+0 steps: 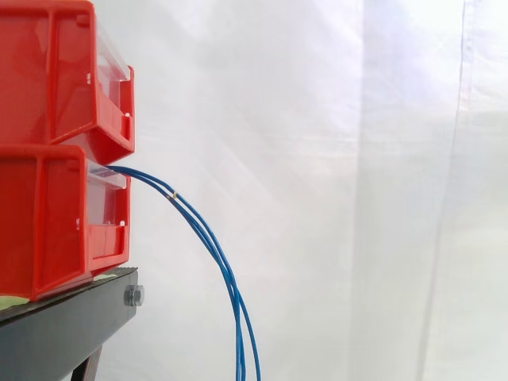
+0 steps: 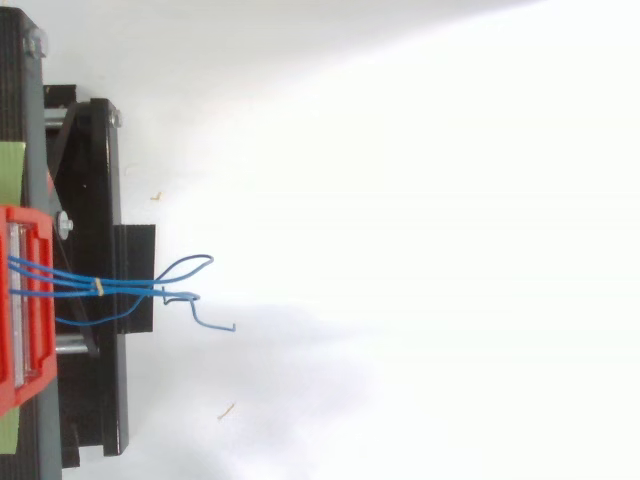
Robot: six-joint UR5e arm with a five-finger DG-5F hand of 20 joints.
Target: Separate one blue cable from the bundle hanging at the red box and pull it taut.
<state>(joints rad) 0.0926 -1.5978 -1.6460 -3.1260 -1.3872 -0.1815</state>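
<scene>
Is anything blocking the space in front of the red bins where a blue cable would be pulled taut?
Nothing visible does. The blue cables leave the lower red bin, bound by a pale tie, and hang free ahead of the black stand; only the white curtain lies beyond.

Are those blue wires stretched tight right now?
No, the blue cables hang slack, sagging in a loose curve downward from the lower red bin.

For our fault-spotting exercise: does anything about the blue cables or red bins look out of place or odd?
Nothing looks damaged. The blue cables leave the lower red bin bound by a pale tie; beyond it their ends splay, one looping, one kinked into a hook.
</scene>
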